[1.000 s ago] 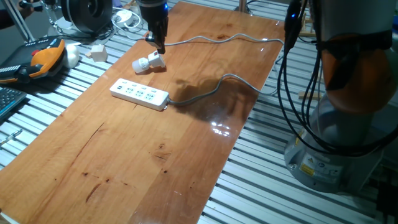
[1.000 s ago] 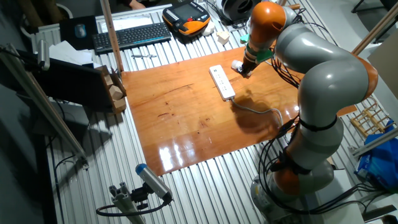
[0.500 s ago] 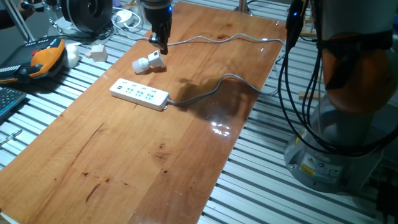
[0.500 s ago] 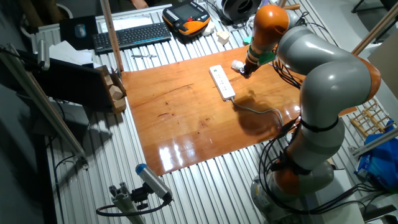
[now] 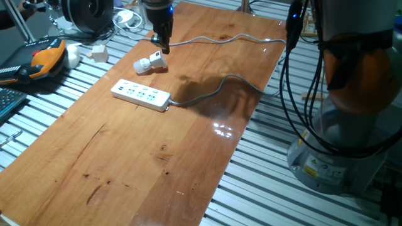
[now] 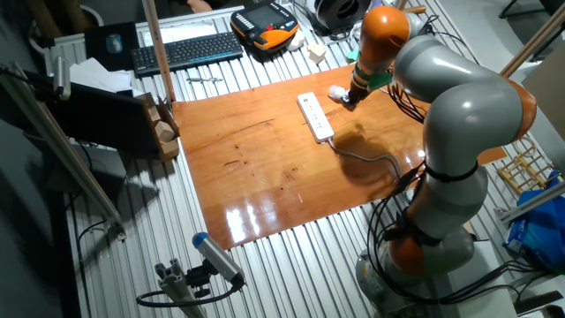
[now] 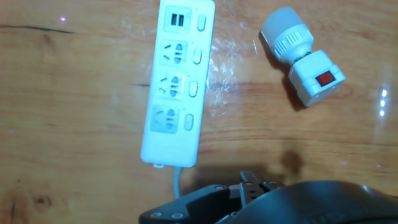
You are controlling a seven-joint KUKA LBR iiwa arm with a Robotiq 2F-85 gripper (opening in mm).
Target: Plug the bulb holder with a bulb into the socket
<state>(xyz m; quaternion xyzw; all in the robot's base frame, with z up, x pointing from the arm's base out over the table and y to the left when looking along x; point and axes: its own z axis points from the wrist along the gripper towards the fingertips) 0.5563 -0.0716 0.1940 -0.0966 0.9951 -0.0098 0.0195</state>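
The bulb holder with a bulb (image 5: 151, 63) lies on its side on the wooden table, bulb end toward the left edge. It also shows as the holder (image 6: 336, 91) and the holder (image 7: 301, 56), where a red switch faces up. The socket (image 5: 141, 95) is a long white strip lying nearer the camera, seen too as the strip (image 6: 315, 117) and the strip (image 7: 177, 81). My gripper (image 5: 165, 48) hangs high over the table, to the front right of the holder's plug end, fingers together and holding nothing. The gripper (image 6: 351, 99) hangs high up beside the holder; only the gripper's tips (image 7: 252, 182) show in the hand view.
The strip's grey cable (image 5: 213, 91) runs right across the table, and a second cable (image 5: 213, 39) lies behind it. A white cube (image 5: 98, 53), an orange pendant (image 5: 47, 58) and a keyboard (image 6: 187, 51) sit off the table's left side.
My gripper has shifted slightly toward the back right, away from the holder's plug end. The holder and the strip have not moved.
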